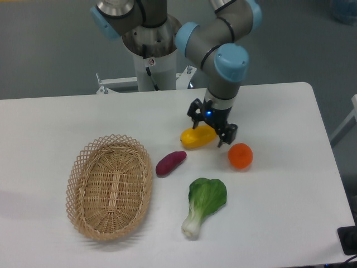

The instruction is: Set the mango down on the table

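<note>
Grey floor [50, 50] fills the 12 o'clock band, flat and plain, evenly lit with no hard shadows. A white metal bracket [111, 84] sits at 11 o'clock low against the floor. Dark blue-grey object [345, 10] cut off at 1 o'clock corner, can't tell what. White slanted frame piece [343, 125] at 3 o'clock edge. Dark block [348, 240] at 5 o'clock corner.
</note>
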